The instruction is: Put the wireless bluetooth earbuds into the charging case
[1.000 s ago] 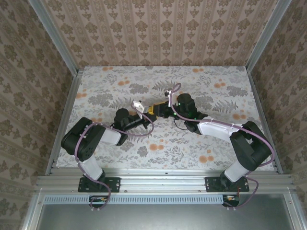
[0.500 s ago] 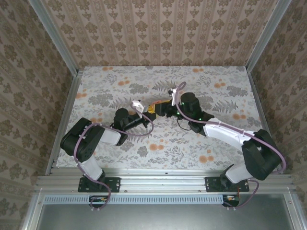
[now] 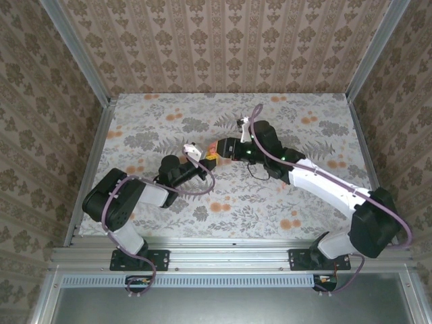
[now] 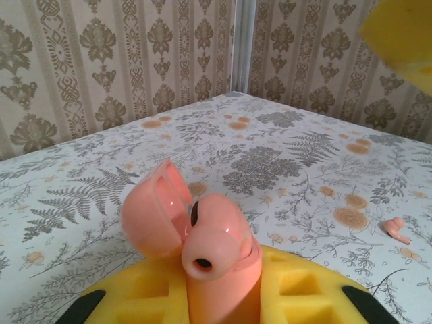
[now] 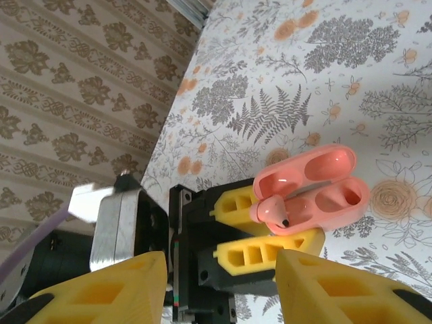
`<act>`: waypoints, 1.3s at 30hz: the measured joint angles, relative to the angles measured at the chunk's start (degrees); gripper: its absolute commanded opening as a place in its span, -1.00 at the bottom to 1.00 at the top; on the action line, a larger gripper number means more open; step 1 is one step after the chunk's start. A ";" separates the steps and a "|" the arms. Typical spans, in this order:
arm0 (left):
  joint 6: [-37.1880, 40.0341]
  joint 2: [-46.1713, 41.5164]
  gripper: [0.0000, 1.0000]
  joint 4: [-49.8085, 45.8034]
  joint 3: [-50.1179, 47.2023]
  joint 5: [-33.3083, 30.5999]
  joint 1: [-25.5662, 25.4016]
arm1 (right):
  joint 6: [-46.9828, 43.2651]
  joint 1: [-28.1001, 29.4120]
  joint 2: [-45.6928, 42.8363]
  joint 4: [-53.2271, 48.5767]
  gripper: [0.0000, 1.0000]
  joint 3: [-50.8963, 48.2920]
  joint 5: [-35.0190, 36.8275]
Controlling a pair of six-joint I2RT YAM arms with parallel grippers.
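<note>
My left gripper [image 4: 219,304] is shut on a coral-pink charging case [image 4: 154,217], its yellow pads [image 5: 266,251] clamping the base, the lid hinged open. One pink earbud [image 4: 212,239] sits tilted in a socket with its head sticking out; the other socket [image 5: 351,192] is empty. In the top view the case [image 3: 212,149] shows between the two grippers. My right gripper [image 5: 219,290] hovers over the case, open, with nothing between its fingers [image 5: 337,290]. A second pink earbud [image 4: 397,231] lies loose on the table to the right.
The floral tablecloth [image 3: 169,115] covers the table, fenced by aluminium rails [image 3: 91,162] and patterned walls. A tip of my right finger [image 4: 405,34] hangs in the upper right of the left wrist view.
My right arm has stretched out and its gripper has drifted slightly up and right above the case. My left gripper keeps its hold on the case, nearly still.
</note>
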 measured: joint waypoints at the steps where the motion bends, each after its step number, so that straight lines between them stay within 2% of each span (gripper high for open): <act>1: 0.48 -0.31 -0.81 -0.44 -0.15 -0.22 0.00 | 0.35 0.02 1.14 -1.05 -0.10 1.07 -0.02; 12: 3.28 -1.73 -0.81 -2.27 -1.05 -2.14 -0.74 | 1.55 0.24 9.35 -10.19 -0.13 9.35 -1.14; 39: 6.43 -2.05 -0.81 -5.62 -1.11 -4.22 -1.70 | 1.55 0.96 16.96 -14.84 -0.31 14.84 -2.16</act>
